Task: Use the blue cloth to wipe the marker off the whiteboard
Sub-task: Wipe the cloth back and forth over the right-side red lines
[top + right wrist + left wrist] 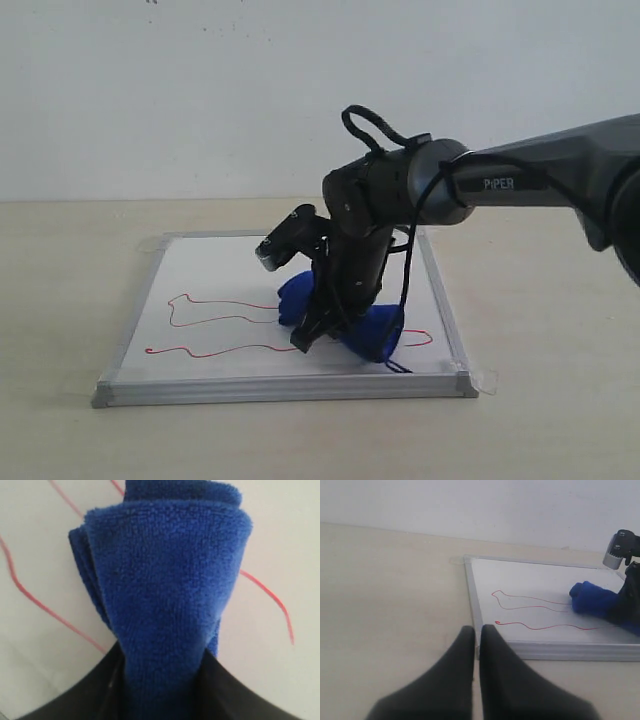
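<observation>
Far left, off the board, the left fingers [462, 652] are pressed together with nothing between them. They hang over the bare desk [385, 590], well away from the whiteboard [220, 265]. From near the board's left edge the red marker line [200, 352] runs rightward as two long wavy strokes, one behind the other. Both lie along the board's length and end at the blue cloth [375, 332]. The cloth rests on the board a little right of centre, a bunched roll set slantwise across the strokes, its left end meeting the rear one. The right fingers [305, 335] come down on it from above and pinch it about the middle, partly closed around the plush. A short tail of red shows just right of the cloth. Nearly all the ink therefore lies left of the held cloth, along one axis. The wipe looks to call for a leftward sweep by the right arm, the only one over the board.
</observation>
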`<state>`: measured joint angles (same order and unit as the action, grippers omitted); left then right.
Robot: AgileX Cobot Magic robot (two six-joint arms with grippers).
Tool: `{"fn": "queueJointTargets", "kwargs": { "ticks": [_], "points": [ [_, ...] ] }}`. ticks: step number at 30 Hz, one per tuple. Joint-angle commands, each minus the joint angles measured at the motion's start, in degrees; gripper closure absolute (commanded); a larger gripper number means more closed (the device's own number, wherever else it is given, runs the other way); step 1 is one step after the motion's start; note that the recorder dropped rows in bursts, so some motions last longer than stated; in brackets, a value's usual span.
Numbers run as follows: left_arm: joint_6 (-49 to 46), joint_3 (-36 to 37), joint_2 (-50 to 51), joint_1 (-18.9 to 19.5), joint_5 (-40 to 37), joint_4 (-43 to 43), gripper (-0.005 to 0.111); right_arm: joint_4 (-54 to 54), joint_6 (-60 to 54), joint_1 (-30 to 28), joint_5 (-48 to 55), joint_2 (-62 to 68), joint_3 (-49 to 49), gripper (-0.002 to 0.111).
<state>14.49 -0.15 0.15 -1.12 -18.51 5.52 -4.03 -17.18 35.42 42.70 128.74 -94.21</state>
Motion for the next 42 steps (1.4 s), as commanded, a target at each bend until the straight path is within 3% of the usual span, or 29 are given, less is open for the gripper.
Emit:
{"fn": "queueJointTargets", "kwargs": {
  "ticks": [1, 9, 17, 24, 34, 42],
  "points": [
    [0.6, 0.2, -0.1, -0.1, 0.5, 0.0, 0.103, 1.2, 6.6, -2.0, 4.1, -0.7, 0.9, 0.108],
    [0.6, 0.2, -0.1, -0.1, 0.5, 0.0, 0.103, -10.3, 18.4, -9.7, 3.1, -0.8, 6.4, 0.108],
    [0.6, 0.2, -0.1, -0.1, 0.5, 0.0, 0.103, -9.2, 17.6, -4.8, 2.6, -3.2, 9.7, 0.108],
    [0.6, 0.2, -0.1, -0.1, 0.5, 0.0, 0.103, 4.0, 4.3, -0.8, 2.9, -6.7, 9.7, 0.108],
    [0.6, 0.2, -0.1, -0.1, 0.5, 0.0, 0.103, -17.6, 16.3, -9.4, 6.9, -6.9, 9.7, 0.108],
    [0.6, 0.2, -0.1, -0.1, 0.5, 0.0, 0.103, -12.6, 11.4, -5.6, 6.3, -6.2, 9.7, 0.108]
  ]
}}
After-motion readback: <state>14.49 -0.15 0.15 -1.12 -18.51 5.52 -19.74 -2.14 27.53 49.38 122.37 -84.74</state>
